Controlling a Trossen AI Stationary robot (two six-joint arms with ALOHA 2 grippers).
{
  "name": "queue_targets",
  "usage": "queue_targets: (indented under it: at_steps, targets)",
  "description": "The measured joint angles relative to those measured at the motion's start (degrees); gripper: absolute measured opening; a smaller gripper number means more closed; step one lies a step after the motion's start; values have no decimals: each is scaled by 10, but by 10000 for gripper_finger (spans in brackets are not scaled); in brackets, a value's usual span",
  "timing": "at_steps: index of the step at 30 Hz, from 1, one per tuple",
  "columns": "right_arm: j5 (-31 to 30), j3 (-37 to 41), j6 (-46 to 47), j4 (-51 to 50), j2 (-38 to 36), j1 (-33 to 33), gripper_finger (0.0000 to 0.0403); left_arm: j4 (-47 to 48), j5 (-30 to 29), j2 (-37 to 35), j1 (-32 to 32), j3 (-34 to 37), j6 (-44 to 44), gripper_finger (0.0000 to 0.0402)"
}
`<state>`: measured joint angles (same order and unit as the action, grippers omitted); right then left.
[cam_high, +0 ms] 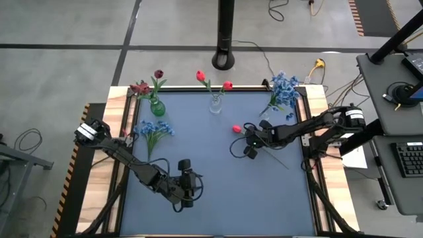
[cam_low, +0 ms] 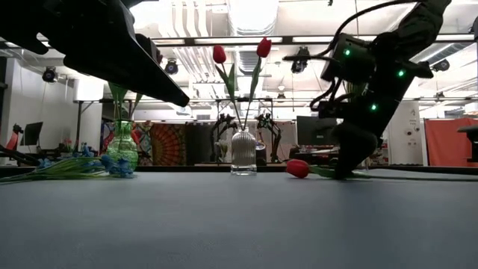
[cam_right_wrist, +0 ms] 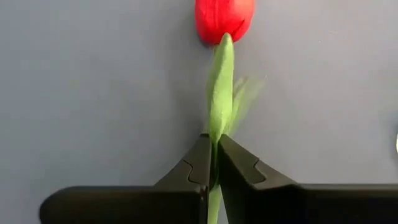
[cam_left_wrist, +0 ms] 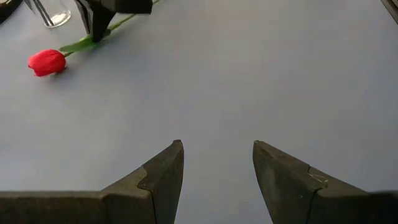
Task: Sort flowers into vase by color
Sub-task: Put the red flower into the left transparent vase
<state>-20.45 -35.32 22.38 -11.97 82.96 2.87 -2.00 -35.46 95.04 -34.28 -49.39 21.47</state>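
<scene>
A red tulip (cam_high: 236, 129) lies on the blue table, its stem running toward the right near corner. My right gripper (cam_high: 249, 139) stands over it, shut on the stem. My left gripper (cam_high: 188, 190) hovers open near the table's near edge, with nothing between its fingers (cam_left_wrist: 217, 162). A clear glass vase (cam_high: 216, 104) at the far edge holds two red tulips (cam_high: 201, 76). A green vase (cam_high: 157, 107) holds maroon blooms (cam_high: 158, 74). One blue bunch (cam_high: 153, 129) lies flat on the table, and another blue bunch (cam_high: 284, 90) stands in a clear glass vase at the far right corner. My right gripper pinches the red tulip's green stem (cam_right_wrist: 214, 140) between its two fingers, a short way behind the bud (cam_right_wrist: 224, 17). The fingers come from above, pointing down, and lie across the stem. In the low view the bud (cam_low: 297, 169) rests on the table.
All three vases stand along the far edge, the green one left of the clear ones. The table's middle and near right part show bare blue surface (cam_high: 264, 198). A black pole base (cam_high: 225, 61) stands beyond the far edge. A desk with a keyboard (cam_high: 410, 158) is at the right.
</scene>
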Motion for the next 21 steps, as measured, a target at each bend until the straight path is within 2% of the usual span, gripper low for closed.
queue_targets:
  at_steps: [4, 7, 13, 21]
  targets:
    - [26, -11, -2, 24, -42, -19, 13, 0, -1, 0, 2, 0, 0, 176]
    - [61, -11, -16, 97, -74, -28, 13, 0, -1, 2, 8, 0, 0, 176]
    - [102, -11, -102, 367, -88, -29, 13, -1, -2, 3, 25, 0, -2, 176]
    - [99, -14, -238, 776, -18, -11, 13, -10, -26, 3, 32, 0, -31, 176]
